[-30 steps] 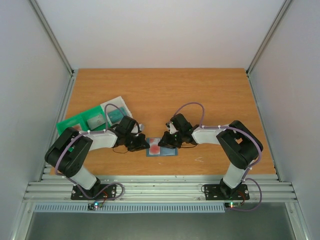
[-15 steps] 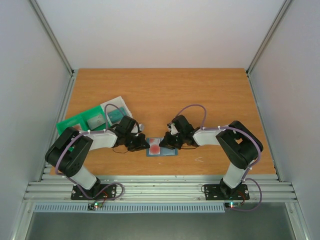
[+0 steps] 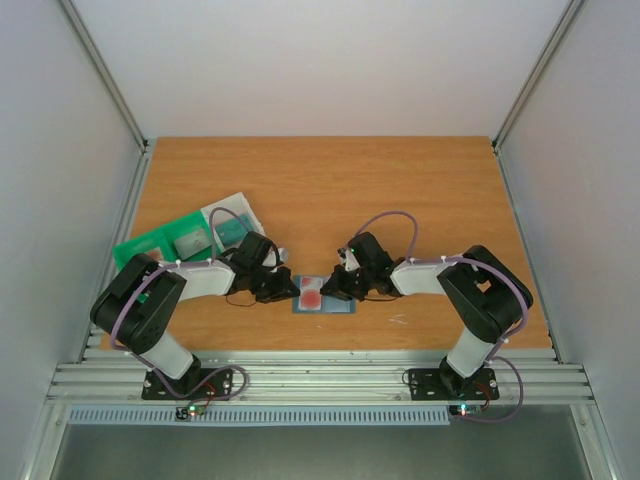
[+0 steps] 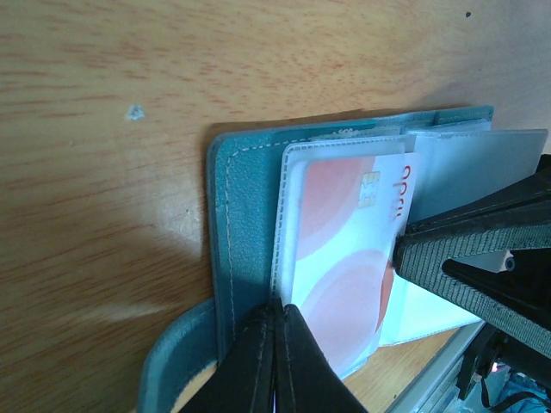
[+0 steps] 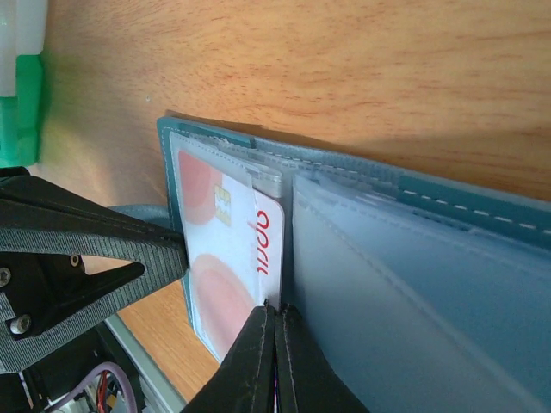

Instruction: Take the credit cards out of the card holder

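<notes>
Overhead from the near edge, down across the table [image 3: 330,190]; from each wrist, very close, facing inward, sharing the card holder [image 4: 234,224].

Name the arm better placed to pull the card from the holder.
Right, probably. The right tool, shut, meets the exposed end of the card beside the fold; the left tool sits at the outer edge of the card holder, better suited to pinning it.
</notes>
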